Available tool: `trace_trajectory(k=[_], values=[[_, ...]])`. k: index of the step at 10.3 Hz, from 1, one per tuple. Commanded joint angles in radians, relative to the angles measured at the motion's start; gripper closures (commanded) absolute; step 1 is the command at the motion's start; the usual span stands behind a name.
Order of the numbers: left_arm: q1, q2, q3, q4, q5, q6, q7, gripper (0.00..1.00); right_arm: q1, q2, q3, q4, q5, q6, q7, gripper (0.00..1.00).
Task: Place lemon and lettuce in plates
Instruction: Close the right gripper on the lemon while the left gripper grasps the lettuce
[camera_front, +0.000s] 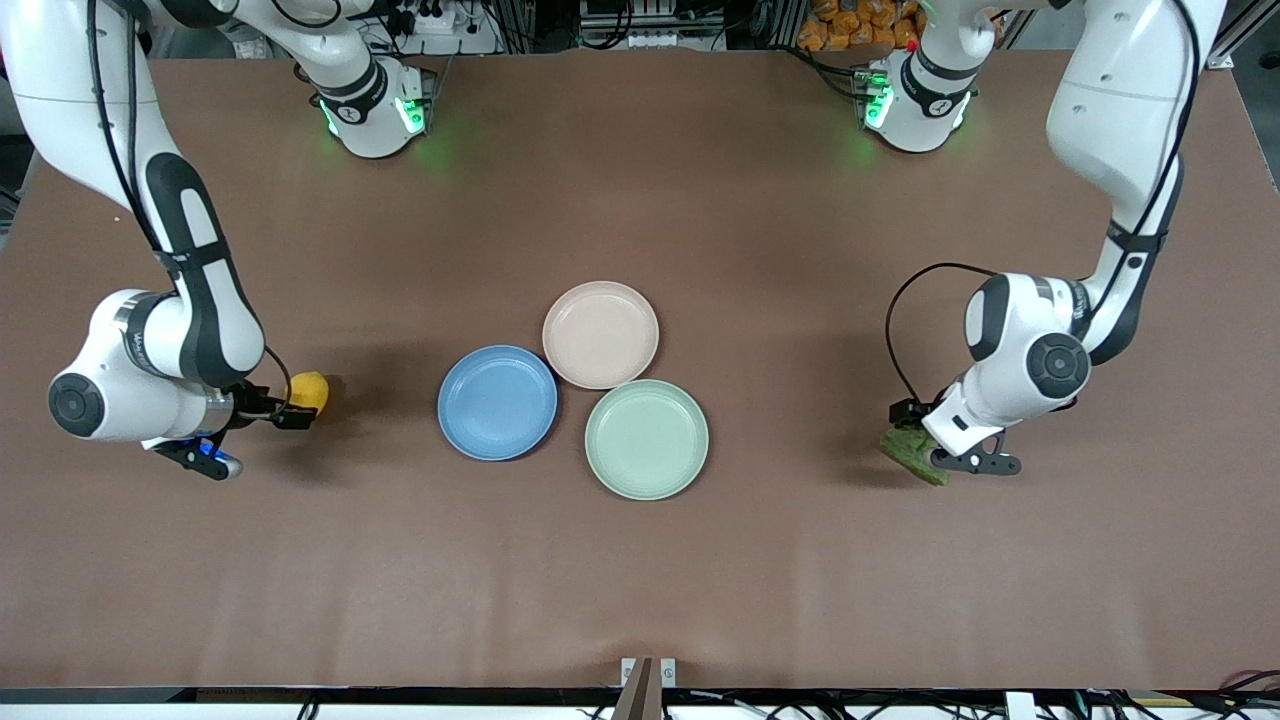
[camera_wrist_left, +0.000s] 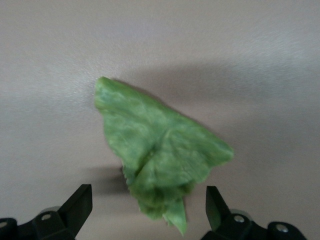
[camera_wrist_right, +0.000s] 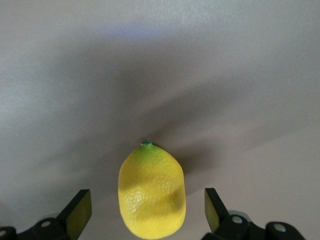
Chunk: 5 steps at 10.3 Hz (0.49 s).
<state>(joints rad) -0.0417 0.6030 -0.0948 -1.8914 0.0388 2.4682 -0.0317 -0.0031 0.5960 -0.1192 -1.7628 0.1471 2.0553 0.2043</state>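
Lemon (camera_wrist_right: 151, 192) and lettuce (camera_wrist_left: 157, 152) each framed by wide fingers, both on the bench (camera_front: 640, 580).

The lemon lies at the right arm's end, the right gripper (camera_wrist_right: 147, 210) spread around it without touching; the lettuce (a ragged green leaf) lies at the left arm's end between the left gripper's (camera_wrist_left: 149, 207) spread fingers. Mid-bench sit the blue plate (camera_front: 497, 402), beige-pink plate (camera_front: 600, 333) and mint-green plate (camera_front: 646, 438), touching one another.

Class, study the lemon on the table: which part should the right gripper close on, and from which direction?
Grip the lemon across its rounded middle, coming down from above. Its pointed ends run lengthwise between the open right gripper's fingers, so the short width faces them.
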Motion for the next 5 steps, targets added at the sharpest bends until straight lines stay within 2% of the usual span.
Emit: trace_trajectory(k=[1, 2, 3, 4, 5], values=[[0.014, 0.038, -0.011, 0.017, -0.022, 0.040, 0.021, 0.20, -0.005, 0.028, 0.004, 0.006, 0.019, -0.003, -0.022, 0.00], [0.008, 0.035, -0.013, 0.017, -0.010, 0.040, 0.019, 0.51, -0.002, 0.030, 0.004, 0.006, 0.019, -0.004, -0.022, 0.02], [0.003, 0.034, -0.025, 0.020, -0.002, 0.040, 0.009, 0.86, -0.002, 0.030, 0.004, 0.006, 0.019, -0.006, -0.022, 0.22], [0.002, 0.032, -0.029, 0.024, -0.002, 0.040, 0.006, 1.00, -0.005, 0.030, 0.004, 0.008, 0.019, -0.007, -0.028, 0.44], [0.002, 0.032, -0.028, 0.026, 0.000, 0.040, 0.007, 1.00, 0.000, 0.028, 0.004, 0.008, 0.019, -0.010, -0.029, 0.65]])
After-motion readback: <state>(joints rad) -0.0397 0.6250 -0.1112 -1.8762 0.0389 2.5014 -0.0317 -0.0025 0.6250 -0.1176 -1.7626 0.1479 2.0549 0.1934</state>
